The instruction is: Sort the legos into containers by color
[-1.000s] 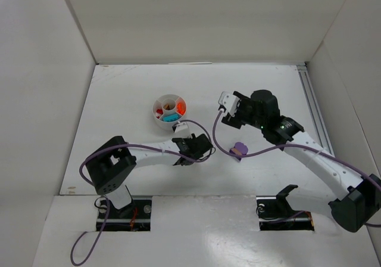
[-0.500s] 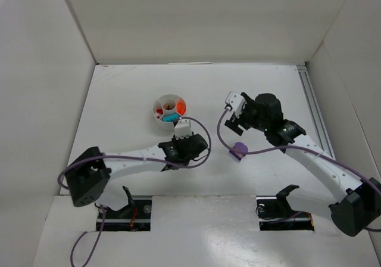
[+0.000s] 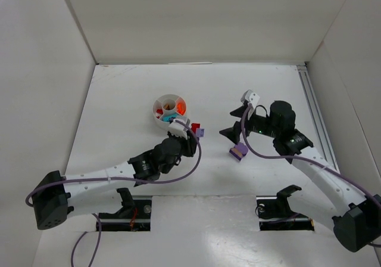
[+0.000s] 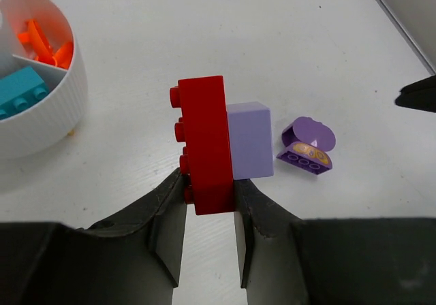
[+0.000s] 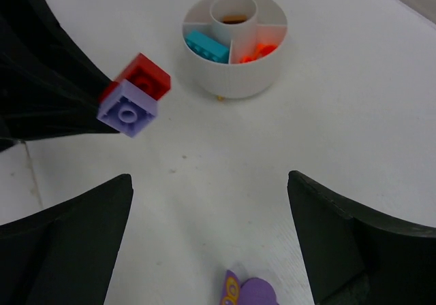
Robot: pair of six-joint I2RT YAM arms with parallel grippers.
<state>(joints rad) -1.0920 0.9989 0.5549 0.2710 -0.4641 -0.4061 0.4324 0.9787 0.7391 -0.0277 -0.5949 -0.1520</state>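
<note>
Pinching red lego (image 4: 206, 141) between left fingers (image 4: 166, 213), lilac lego (image 4: 249, 140) attached, right fingers (image 5: 68, 240) spread

Frame centre: red brick (image 4: 204, 141), with pale lilac brick (image 4: 250, 140) on its right face.
Right of centre: purple piece (image 4: 308, 145), gold markings on its front.
Upper left: dish (image 4: 48, 118), white, ribbed wall; inside, teal brick (image 4: 19, 90) and orange pieces (image 4: 44, 39).
My left gripper (image 4: 209, 193): black.
Table (image 4: 204, 33): white.

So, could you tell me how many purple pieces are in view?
2. A lilac brick is stuck to the red brick in the left gripper; a darker purple rounded piece lies on the table. The dish shows none, though part is hidden.
</note>
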